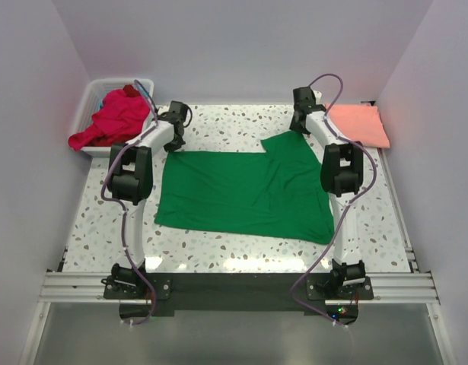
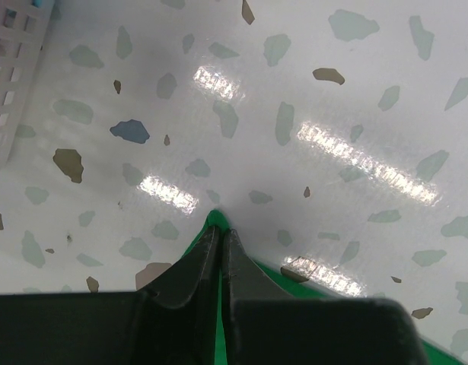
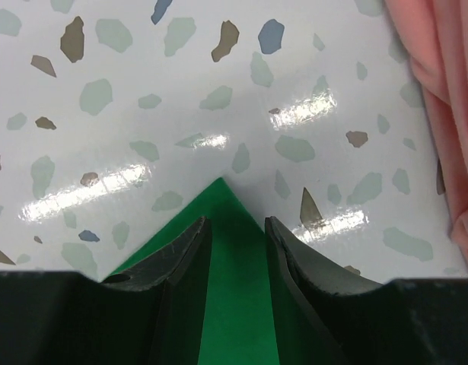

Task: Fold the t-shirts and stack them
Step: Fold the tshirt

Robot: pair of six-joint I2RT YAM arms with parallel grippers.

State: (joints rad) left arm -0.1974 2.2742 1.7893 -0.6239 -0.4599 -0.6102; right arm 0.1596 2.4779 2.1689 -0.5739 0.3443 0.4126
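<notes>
The bright green t-shirt [image 1: 241,190] lies spread flat in the middle of the table. My left gripper [image 1: 175,144] is at its far left corner; in the left wrist view the gripper [image 2: 220,232] is shut on the green corner [image 2: 213,219]. My right gripper [image 1: 298,125] is at the shirt's far right corner; in the right wrist view the gripper [image 3: 235,220] is open, its jaws apart on either side of the green corner [image 3: 224,194]. A folded salmon-pink t-shirt [image 1: 359,123] lies at the far right. Red and magenta t-shirts [image 1: 116,118] are heaped in the basket.
A white plastic basket [image 1: 93,95] stands at the far left corner, its wall visible in the left wrist view [image 2: 9,68]. The salmon-pink shirt's edge [image 3: 447,114] is close to the right of my right gripper. Walls enclose the table on three sides.
</notes>
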